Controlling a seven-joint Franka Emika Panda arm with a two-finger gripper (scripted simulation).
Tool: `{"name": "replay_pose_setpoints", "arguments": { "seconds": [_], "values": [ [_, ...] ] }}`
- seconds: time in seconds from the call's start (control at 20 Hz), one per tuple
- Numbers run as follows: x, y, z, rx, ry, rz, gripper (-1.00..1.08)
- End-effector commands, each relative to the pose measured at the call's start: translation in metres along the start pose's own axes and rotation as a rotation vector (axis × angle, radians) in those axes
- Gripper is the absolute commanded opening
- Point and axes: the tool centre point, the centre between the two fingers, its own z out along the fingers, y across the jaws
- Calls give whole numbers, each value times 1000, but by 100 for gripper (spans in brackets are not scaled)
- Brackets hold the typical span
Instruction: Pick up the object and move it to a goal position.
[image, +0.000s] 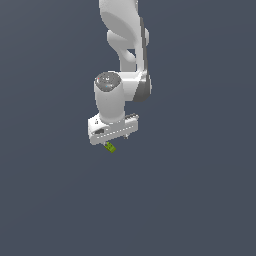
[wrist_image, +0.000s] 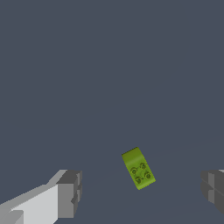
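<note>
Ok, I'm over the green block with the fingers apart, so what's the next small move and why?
Probably descend straight down a little further, then close. In the wrist view the lime-green block lies between the two open fingers, touching neither, so the gripper already brackets it. In the exterior view the block peeks out just below the hand, so the height left looks small, though I can't judge it exactly.

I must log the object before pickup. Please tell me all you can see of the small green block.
The green block is a tiny lime-green oblong with darker green round marks on one face, plastic-looking. It lies on the plain grey surface, askew to the open tool, between its fingers, touching neither. In the exterior view it peeks out just below the tool.
</note>
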Motion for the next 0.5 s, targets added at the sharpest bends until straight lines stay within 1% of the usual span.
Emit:
{"name": "replay_pose_setpoints", "arguments": {
  "seconds": [0.0, 0.45],
  "values": [
    [-6, 4, 9, 0, -2, -61, 100],
    [-27, 17, 39, 4, -9, -274, 100]
  ]
}}
